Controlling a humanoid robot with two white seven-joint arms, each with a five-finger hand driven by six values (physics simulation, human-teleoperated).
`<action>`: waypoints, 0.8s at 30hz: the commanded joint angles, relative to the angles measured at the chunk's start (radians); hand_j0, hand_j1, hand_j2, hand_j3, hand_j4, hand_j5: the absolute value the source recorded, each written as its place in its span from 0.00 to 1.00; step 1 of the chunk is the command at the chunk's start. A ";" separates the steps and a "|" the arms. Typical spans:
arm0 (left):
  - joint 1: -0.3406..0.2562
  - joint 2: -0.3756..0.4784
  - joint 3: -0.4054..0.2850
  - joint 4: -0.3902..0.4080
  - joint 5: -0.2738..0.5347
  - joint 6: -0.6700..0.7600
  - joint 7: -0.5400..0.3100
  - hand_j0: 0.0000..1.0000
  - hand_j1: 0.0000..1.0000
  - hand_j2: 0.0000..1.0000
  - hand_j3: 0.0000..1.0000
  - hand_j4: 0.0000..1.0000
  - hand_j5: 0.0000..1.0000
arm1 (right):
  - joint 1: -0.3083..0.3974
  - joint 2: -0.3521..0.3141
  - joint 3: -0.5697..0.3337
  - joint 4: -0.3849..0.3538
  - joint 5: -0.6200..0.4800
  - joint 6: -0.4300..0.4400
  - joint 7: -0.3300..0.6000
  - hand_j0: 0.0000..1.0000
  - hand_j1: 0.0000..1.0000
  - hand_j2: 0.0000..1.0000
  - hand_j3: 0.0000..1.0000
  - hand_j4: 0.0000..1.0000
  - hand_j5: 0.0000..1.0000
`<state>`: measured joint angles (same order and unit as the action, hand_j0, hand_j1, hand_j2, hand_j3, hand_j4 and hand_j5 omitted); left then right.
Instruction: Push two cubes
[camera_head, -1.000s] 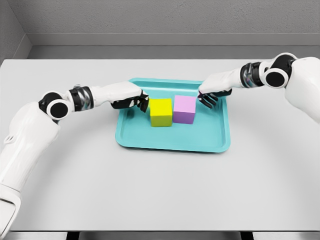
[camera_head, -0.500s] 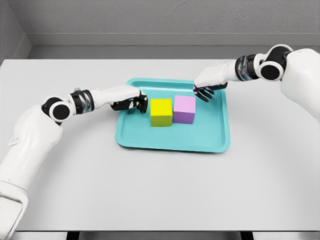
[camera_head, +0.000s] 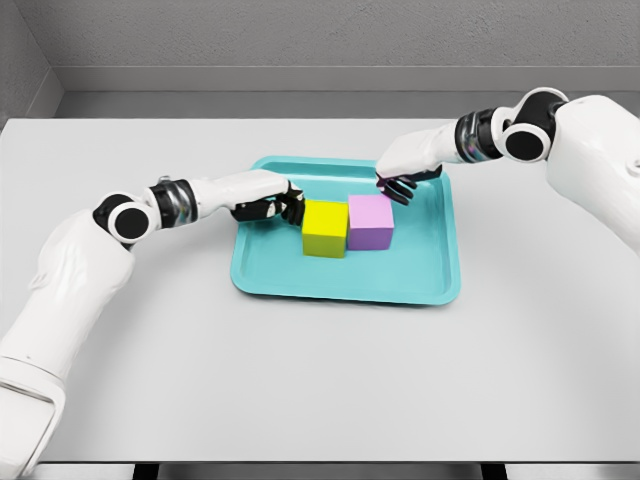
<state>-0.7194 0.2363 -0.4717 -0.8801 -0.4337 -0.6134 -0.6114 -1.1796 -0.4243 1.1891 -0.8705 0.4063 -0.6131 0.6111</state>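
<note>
A yellow cube (camera_head: 325, 228) and a purple cube (camera_head: 370, 221) stand side by side, touching, in the middle of a teal tray (camera_head: 345, 280). My left hand (camera_head: 277, 205) reaches in over the tray's left rim, its curled dark fingers right at the yellow cube's upper left edge. Behind the purple cube, my right hand (camera_head: 398, 184) hovers over the tray's far side with its fingers bent downward, close to the cube's back top edge. Neither hand holds anything.
The tray lies on a white table (camera_head: 320, 380) with a grey wall behind it. Both white arms stretch across the table from the sides toward the tray.
The right hand moved left along the tray's far side, from beside the purple cube to behind it. The left hand closed the small gap to the yellow cube. The cubes barely shifted.
</note>
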 joint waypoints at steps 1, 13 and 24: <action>0.002 0.005 0.002 -0.002 0.010 0.003 0.000 0.30 0.30 0.30 0.30 0.30 0.30 | 0.000 -0.002 -0.005 0.002 -0.003 0.002 0.000 0.13 0.13 0.13 0.13 0.13 0.13; 0.014 0.058 0.002 -0.105 0.104 0.003 0.000 0.30 0.30 0.30 0.30 0.30 0.30 | -0.015 -0.039 0.003 -0.012 -0.001 0.002 0.000 0.14 0.14 0.14 0.14 0.14 0.14; 0.193 0.327 0.008 -0.519 0.297 0.003 0.000 0.30 0.30 0.30 0.30 0.30 0.30 | -0.041 0.016 0.050 0.093 0.042 0.002 0.000 0.14 0.14 0.14 0.14 0.14 0.14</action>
<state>-0.5093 0.5141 -0.4668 -1.3187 -0.1797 -0.6141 -0.6113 -1.2210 -0.4325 1.2399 -0.8191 0.4309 -0.6131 0.6110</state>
